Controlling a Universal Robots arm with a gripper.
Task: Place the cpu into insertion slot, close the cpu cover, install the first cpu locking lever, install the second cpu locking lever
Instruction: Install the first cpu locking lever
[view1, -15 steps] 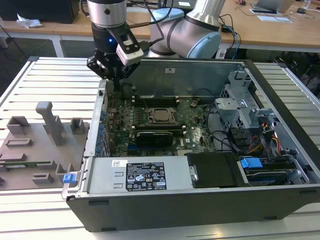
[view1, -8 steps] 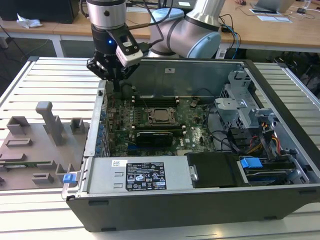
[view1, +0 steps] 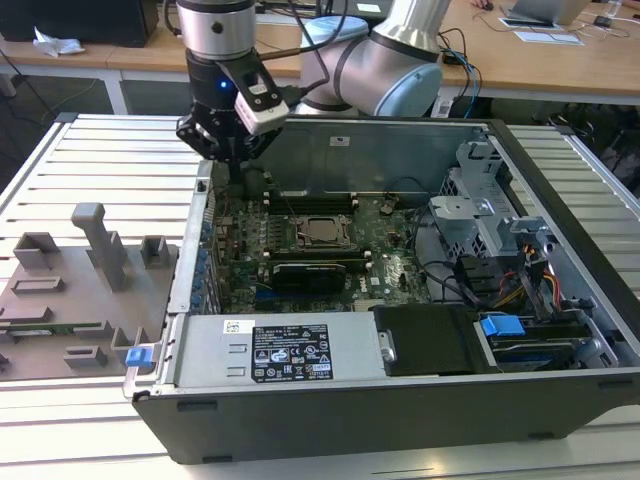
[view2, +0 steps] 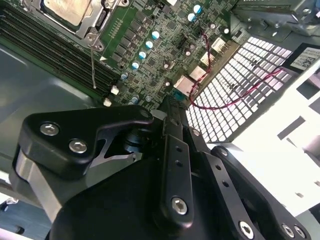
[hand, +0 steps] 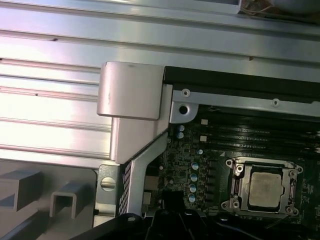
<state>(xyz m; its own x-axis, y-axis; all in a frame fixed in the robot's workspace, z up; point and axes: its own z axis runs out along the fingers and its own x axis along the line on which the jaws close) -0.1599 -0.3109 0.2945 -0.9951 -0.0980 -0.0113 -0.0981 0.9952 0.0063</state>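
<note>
Hovering over the rear corner of the open computer case (view1: 400, 395) at the exterior view's left, my pincer (view1: 236, 166) was pressed together and empty. The case sat on a ribbed metal tabletop (view1: 100, 160) beside a grey fixture tray (view1: 60, 300), and wooden desks (view1: 560, 60) stood behind. The cpu (view1: 321, 231) lay in the insertion slot (view1: 303, 240), well apart from my pincer, with the cpu cover (hand: 239, 190) flat around it. The second wrist view showed a thin metal lever (view2: 93, 60) running out from the socket's corner. The first wrist view showed the tabletop's ribs beyond the case wall.
</note>
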